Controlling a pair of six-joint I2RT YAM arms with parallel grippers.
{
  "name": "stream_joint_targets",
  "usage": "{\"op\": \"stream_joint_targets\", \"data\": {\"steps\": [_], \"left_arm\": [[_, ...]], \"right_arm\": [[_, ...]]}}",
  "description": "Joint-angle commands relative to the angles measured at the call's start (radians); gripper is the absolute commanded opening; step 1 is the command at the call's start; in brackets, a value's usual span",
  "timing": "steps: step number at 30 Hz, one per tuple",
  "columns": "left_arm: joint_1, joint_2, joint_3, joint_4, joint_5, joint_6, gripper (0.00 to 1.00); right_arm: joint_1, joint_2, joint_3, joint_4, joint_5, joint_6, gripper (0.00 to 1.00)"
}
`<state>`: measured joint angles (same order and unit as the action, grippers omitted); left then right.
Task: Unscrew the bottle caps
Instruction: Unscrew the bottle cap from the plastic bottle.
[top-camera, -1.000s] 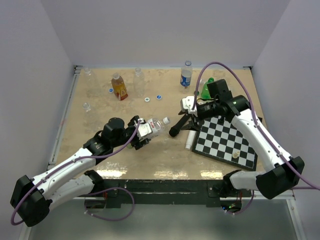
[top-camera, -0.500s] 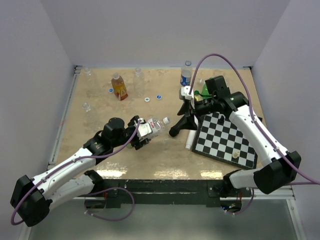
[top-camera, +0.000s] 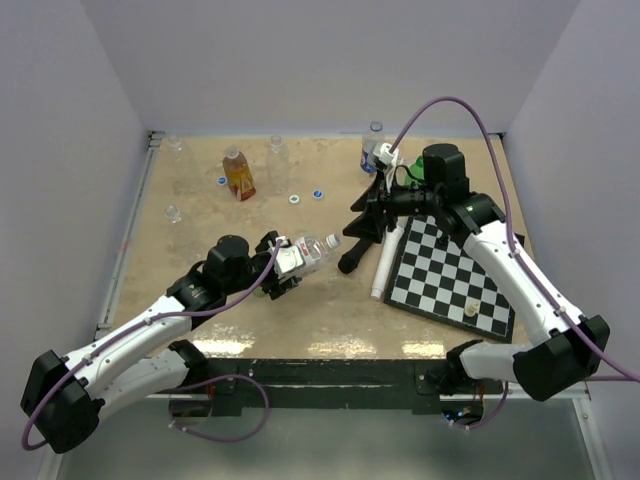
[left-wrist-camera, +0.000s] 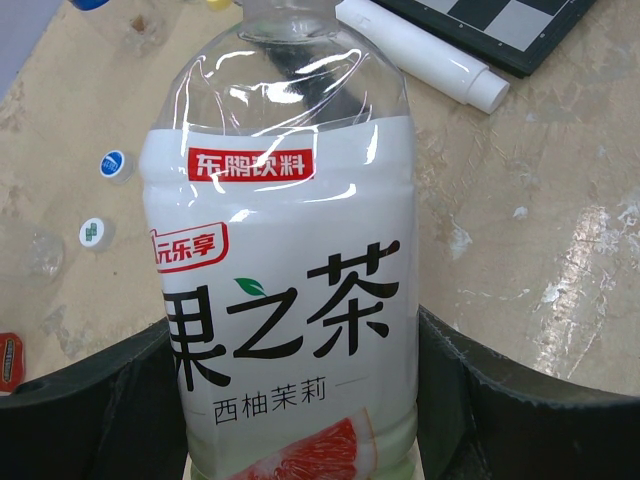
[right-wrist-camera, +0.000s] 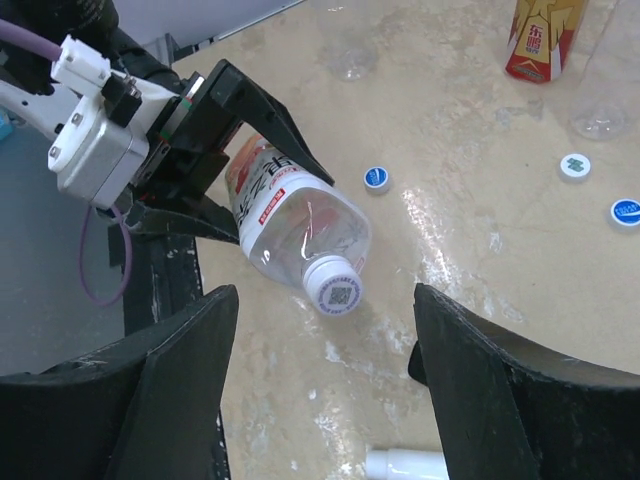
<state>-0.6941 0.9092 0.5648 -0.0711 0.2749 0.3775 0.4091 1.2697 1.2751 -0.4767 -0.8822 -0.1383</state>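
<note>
My left gripper (top-camera: 283, 264) is shut on a clear bottle (top-camera: 306, 251) with a white label, held tilted well above the table. The label fills the left wrist view, with the bottle (left-wrist-camera: 290, 280) squeezed between both black fingers (left-wrist-camera: 520, 410). Its white cap (right-wrist-camera: 335, 285), printed with a square code, points at my right gripper (right-wrist-camera: 325, 380). That gripper is open, and the cap sits beyond its fingertips, untouched. From above, the right gripper (top-camera: 362, 222) hangs to the right of the cap (top-camera: 333, 240).
Loose caps (top-camera: 295, 199) (top-camera: 318, 192) (top-camera: 221, 181) lie near an amber bottle (top-camera: 238, 172). A blue-labelled bottle (top-camera: 372, 150) and a clear bottle (top-camera: 277, 150) stand at the back. A chessboard (top-camera: 450, 270), white tube (top-camera: 384, 262) and black microphone (top-camera: 352, 258) lie under the right arm.
My right arm has lifted and swung toward the back, and its jaws have opened wider. The left gripper and its bottle have not moved.
</note>
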Motion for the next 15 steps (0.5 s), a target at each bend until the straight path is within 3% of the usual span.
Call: {"op": "stream_joint_targets", "data": {"steps": [1, 15], "left_arm": [[0.002, -0.004, 0.020, 0.031, -0.009, -0.014, 0.00], [0.002, -0.001, 0.018, 0.033, -0.013, -0.012, 0.00]], "right_arm": [[-0.003, 0.031, 0.003, 0.059, -0.021, 0.098, 0.75], [0.060, 0.103, 0.035, 0.067, 0.019, 0.132, 0.76]]}}
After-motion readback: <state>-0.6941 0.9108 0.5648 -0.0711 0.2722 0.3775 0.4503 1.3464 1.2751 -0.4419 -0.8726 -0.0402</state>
